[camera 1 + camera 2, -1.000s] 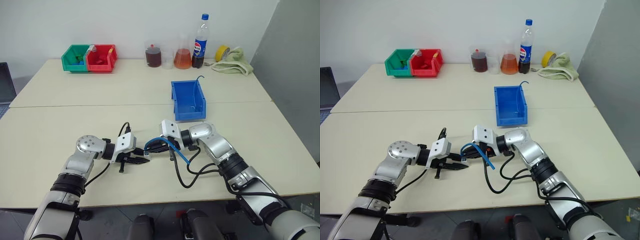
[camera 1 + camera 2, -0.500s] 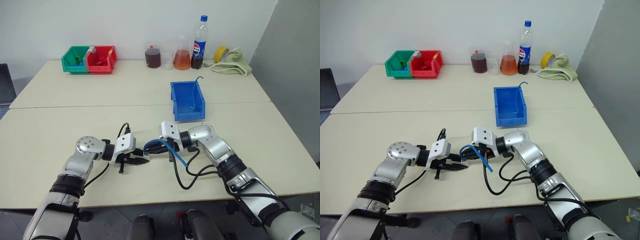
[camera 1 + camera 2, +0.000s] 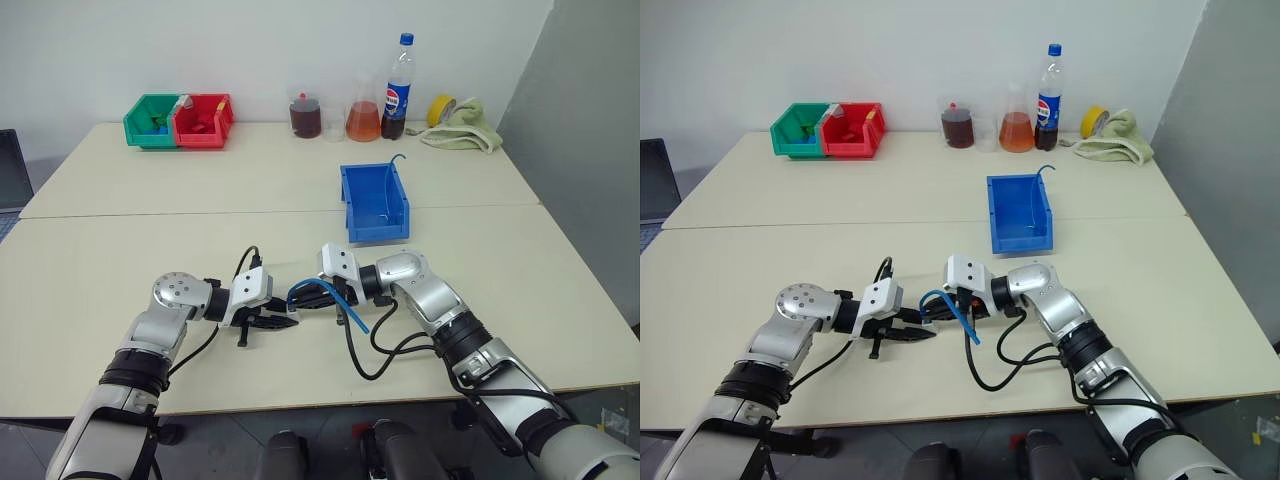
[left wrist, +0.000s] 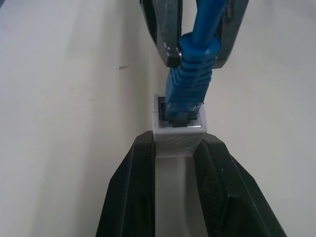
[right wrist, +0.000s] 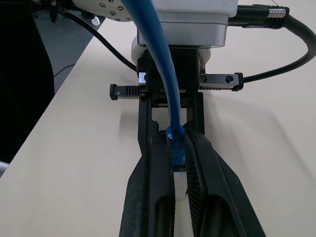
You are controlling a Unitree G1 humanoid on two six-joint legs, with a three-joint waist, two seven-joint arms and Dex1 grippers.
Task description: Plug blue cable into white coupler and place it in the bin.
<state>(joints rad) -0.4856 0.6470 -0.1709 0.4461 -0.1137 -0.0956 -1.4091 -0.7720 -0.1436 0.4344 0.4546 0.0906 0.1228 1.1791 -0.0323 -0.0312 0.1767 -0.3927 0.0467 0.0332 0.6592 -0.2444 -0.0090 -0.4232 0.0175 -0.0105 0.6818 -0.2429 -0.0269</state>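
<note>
At lower centre of the left eye view, the left gripper and the right gripper meet tip to tip just above the table. The left gripper's fingers pinch the white coupler — the plug of the blue cable sits in its socket. The right gripper is clamped narrowly on the cable just behind the plug, the cord looping back over its wrist. The bin stands well apart, upper right of centre. Compared with a second ago, little has changed: both grippers hold the same places and grips, and the loose cable end hangs much as before.
</note>
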